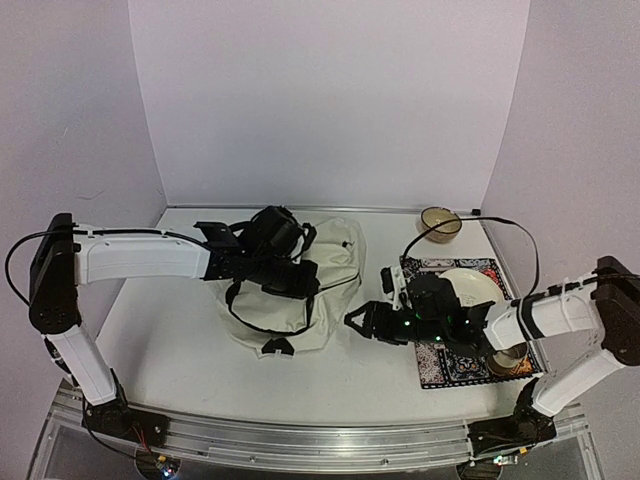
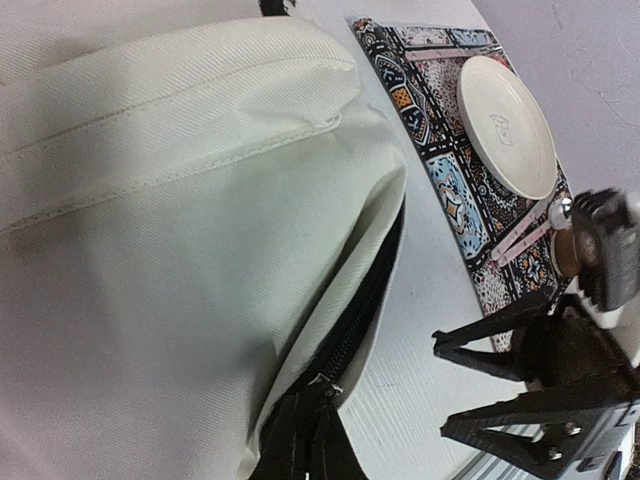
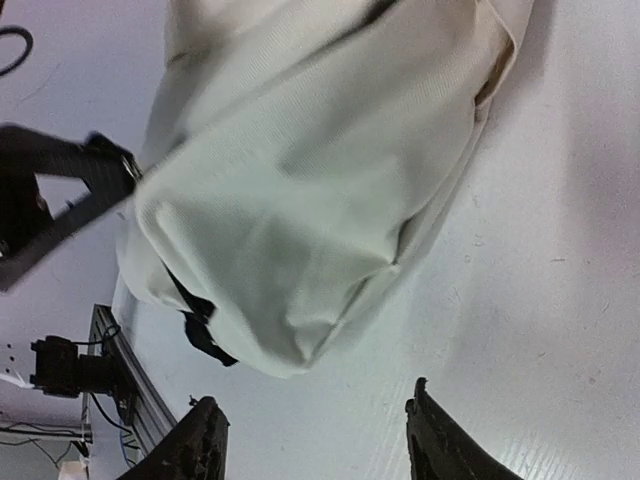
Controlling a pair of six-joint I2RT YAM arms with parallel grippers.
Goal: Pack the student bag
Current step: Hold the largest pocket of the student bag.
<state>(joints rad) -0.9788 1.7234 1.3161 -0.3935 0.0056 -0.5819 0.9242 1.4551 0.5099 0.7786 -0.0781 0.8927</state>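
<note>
The cream student bag (image 1: 300,295) lies flat in the middle of the table, with black straps on its left side. In the left wrist view its fabric (image 2: 180,230) fills the left, and a black zipper (image 2: 365,300) runs along its edge. My left gripper (image 1: 288,268) is over the bag. Its fingers (image 2: 300,445) are shut together on the zipper pull at the zipper's near end. My right gripper (image 1: 362,322) is open and empty, low over the table just right of the bag. It also shows in the left wrist view (image 2: 445,388) and in its own view (image 3: 315,412), short of the bag (image 3: 300,200).
A patterned mat (image 1: 452,352) lies at the right, holding a white plate (image 1: 470,285) and a brown cup (image 1: 505,360). A brown bowl (image 1: 440,222) stands at the back right. White walls enclose the table on three sides.
</note>
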